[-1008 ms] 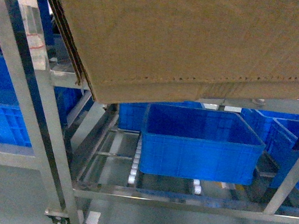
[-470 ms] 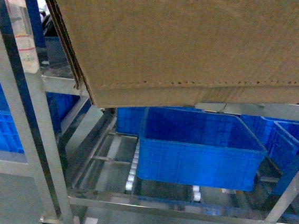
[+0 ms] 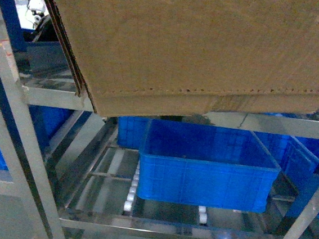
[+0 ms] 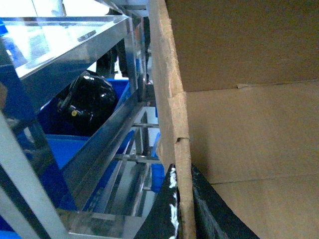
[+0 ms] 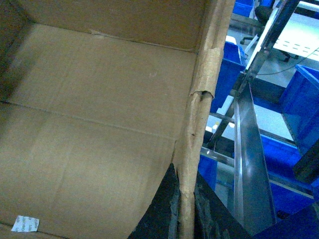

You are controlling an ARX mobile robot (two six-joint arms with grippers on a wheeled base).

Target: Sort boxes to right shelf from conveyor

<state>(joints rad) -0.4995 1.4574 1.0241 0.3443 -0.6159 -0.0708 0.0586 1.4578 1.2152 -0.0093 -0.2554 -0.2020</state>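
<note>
Filling: the box (image 3: 195, 44) is taking up the whole upper part of the head view, tilted, its near lower corner dipping to the left.
Box marks: a dotted perforation line is running along its lower side, with a flap seam just under it; the left edge is showing frayed corrugated layers.
Box place: it is hanging in front of the right shelf (image 3: 27, 140), over the tier rail, above a blue bin (image 3: 205, 175).
Left gripper (image 4: 180, 199): its two dark fingers are standing on either side of the box's left wall, one inside and one outside, pinching the cardboard edge between them.
Right gripper (image 5: 185, 209): its dark fingers are likewise straddling the box's right wall, narrow, clamping the worn cardboard.
Box inside: both wrist views are looking into an open brown interior; a small white label (image 5: 24, 222) is sitting on the near left part of the floor in the right wrist view.
Shelf: shiny steel tubes and flat rails are crossing at several tiers; white roller wheels (image 3: 131, 193) are lining the lower rail beneath the bin.
Other bins: more blue bins are sitting far left and far right on the rack.
Dark object (image 4: 87, 102): a black rounded thing is resting behind the left rail; what it is cannot be told.
</note>
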